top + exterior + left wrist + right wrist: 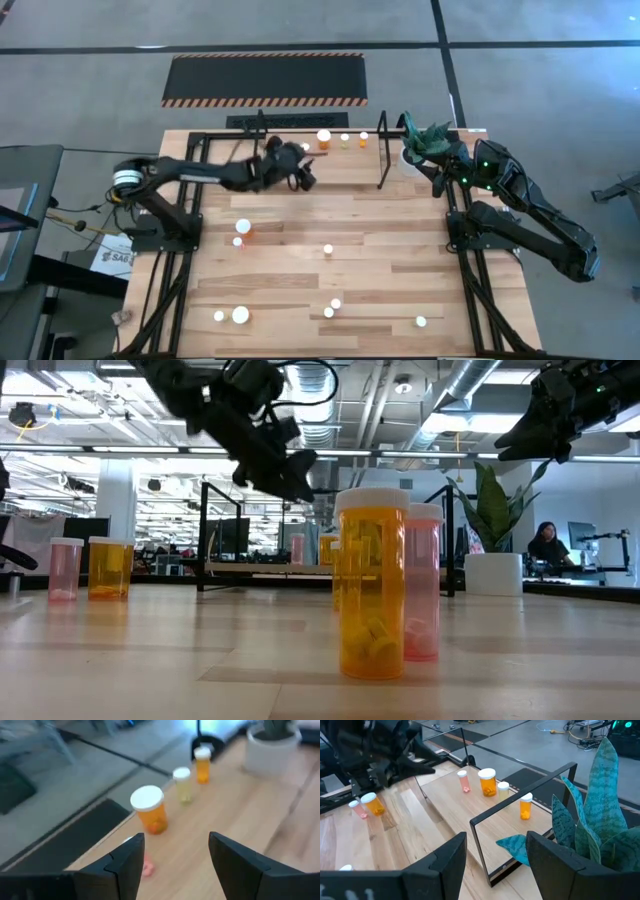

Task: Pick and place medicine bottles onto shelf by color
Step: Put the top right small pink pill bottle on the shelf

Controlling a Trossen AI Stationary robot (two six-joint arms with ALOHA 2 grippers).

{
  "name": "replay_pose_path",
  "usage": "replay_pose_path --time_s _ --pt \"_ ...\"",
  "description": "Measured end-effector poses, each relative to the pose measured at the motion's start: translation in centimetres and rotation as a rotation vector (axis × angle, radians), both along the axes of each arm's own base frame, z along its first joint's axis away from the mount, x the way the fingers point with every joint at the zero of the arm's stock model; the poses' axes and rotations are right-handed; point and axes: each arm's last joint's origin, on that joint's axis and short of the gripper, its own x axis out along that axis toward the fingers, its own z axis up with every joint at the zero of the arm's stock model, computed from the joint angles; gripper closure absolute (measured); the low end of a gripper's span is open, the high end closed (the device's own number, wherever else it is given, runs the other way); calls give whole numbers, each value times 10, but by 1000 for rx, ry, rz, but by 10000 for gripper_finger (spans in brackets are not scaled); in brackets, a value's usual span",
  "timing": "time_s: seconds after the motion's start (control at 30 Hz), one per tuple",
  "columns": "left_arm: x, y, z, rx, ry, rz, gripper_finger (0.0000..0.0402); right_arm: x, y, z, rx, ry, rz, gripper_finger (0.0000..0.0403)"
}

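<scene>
The shelf, a light board in a black rod frame, stands along the table's far edge. Four medicine bottles stand upright on it: a small pinkish one, a large orange one, a pale one and a small orange one. My left gripper hovers open above the shelf's left half, near the pinkish bottle, with nothing between its fingers. My right gripper stands open and raised beside the plant. Several more bottles stand on the table, among them an orange one with a pinkish one behind it.
A white pot with a green plant stands at the shelf's right end, its leaves close to my right gripper. Loose bottles are scattered over the near half of the table. A black mat with striped edges lies on the floor beyond.
</scene>
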Motion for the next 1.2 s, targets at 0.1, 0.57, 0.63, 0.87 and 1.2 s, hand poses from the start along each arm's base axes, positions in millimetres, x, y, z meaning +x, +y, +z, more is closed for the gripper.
replay_pose_path --time_s 0.1,0.57,0.63,0.87,1.2 --pt "-3 13 25 -18 168 -116 187 0 0 0 0 0 0 177" --pt "-5 72 44 -62 470 -491 185 0 0 0 0 0 0 177" --pt "-4 78 37 -57 485 -516 185 0 0 0 0 0 0 177" --pt "-2 97 19 -24 537 -568 185 0 0 0 0 0 0 177" --pt "-11 114 14 45 579 -669 185 0 0 0 0 0 0 177"
